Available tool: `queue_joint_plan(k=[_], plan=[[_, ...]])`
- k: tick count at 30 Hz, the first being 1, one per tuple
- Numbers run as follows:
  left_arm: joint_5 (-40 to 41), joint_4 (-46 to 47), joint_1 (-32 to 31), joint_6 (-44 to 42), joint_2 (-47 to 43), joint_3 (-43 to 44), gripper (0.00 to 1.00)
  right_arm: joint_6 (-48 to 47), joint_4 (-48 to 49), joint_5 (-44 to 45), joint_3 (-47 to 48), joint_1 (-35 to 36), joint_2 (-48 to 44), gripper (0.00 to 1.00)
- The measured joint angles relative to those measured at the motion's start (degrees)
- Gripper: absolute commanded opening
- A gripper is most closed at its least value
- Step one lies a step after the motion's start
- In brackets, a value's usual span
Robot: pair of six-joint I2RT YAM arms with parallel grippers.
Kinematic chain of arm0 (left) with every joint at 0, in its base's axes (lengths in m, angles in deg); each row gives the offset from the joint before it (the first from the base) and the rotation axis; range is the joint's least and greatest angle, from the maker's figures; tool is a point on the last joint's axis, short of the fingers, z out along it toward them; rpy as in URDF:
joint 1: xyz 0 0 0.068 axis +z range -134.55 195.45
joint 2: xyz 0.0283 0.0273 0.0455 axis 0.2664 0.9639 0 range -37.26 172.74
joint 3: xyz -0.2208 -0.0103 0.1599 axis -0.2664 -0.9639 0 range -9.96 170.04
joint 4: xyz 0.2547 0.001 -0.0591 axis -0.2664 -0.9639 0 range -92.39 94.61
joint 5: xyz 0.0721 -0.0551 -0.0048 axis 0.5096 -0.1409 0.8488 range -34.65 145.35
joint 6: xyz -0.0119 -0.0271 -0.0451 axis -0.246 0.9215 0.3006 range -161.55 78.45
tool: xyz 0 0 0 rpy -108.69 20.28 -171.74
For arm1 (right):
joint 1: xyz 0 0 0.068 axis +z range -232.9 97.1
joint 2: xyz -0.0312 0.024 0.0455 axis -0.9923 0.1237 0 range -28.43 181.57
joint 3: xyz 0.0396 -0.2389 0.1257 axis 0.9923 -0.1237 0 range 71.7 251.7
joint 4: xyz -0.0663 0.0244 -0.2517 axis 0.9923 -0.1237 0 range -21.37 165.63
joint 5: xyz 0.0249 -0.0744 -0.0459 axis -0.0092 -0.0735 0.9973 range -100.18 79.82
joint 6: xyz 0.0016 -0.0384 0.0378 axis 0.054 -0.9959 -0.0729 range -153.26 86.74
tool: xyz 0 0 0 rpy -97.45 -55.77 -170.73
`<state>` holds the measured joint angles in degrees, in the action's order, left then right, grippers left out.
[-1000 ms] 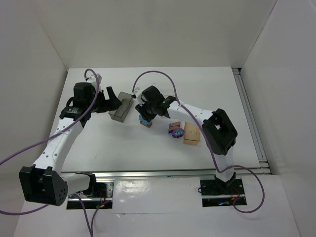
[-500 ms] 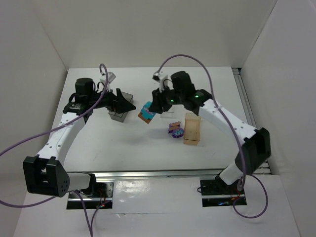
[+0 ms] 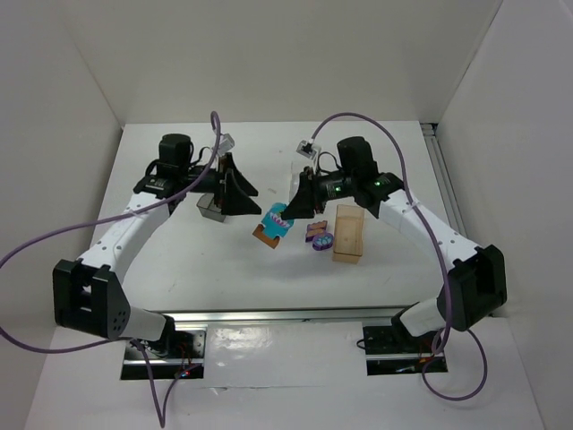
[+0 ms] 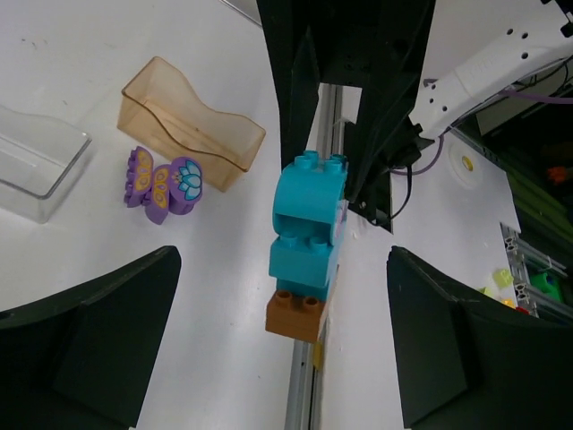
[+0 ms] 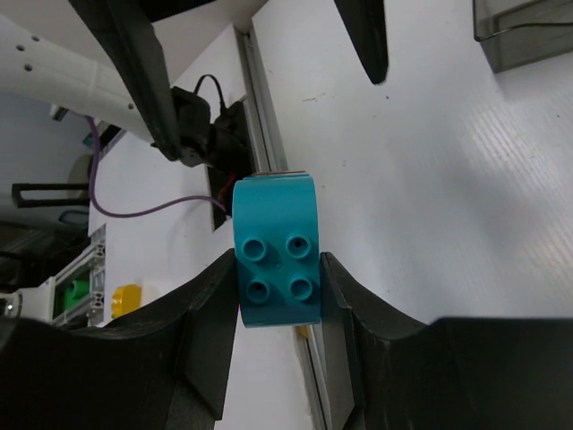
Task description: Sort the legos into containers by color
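Bins are ranged across the surface (image 3: 179,278). The grey bin (image 3: 209,210) is half hidden behind the left claw (image 3: 243,193), which is spread wide and released. A teal-and-orange brick stack (image 3: 273,224) is clenched aloft in the right claw (image 3: 300,204). Purple bricks (image 3: 319,236) are seen on the surface just beside the amber bin (image 3: 347,233), with the clear bin (image 4: 40,170) near. Bare surface is seen toward the near edge.

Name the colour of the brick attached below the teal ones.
Orange-brown brick; clearest in left wrist view.
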<state>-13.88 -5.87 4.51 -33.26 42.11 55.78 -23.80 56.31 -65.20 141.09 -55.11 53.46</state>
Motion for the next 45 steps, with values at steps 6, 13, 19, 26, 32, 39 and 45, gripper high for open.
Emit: queue_joint_plan(k=[6,13,19,26,32,39,45], plan=[[1.4,-2.7,-3.4,-2.8,1.6,0.6,1.00,1.2,0.9,-3.5,0.3,-0.3,0.6,0.08],[1.4,-4.2,-6.8,-5.2,5.9,0.6,0.84,2.0,2.2,-4.4,0.8,-0.7,2.8,0.08],[0.0,-3.2,-7.6,-4.9,6.2,0.4,0.60,2.5,2.6,-4.5,1.8,-0.9,3.7,0.08],[-0.3,-2.9,-7.6,-5.3,6.2,0.2,0.78,2.6,3.4,-4.8,2.0,-2.0,3.9,0.08],[0.3,-3.3,-7.6,-5.2,6.2,0.2,0.15,3.1,3.8,-5.6,2.0,-2.9,4.2,0.08],[0.6,-3.8,-7.2,-4.9,6.9,0.3,0.00,2.6,4.3,-6.5,2.0,-3.1,4.6,0.07],[2.1,-3.2,-6.8,-4.5,7.0,0.4,0.00,1.8,4.3,-5.5,2.0,-4.0,4.5,0.07]])
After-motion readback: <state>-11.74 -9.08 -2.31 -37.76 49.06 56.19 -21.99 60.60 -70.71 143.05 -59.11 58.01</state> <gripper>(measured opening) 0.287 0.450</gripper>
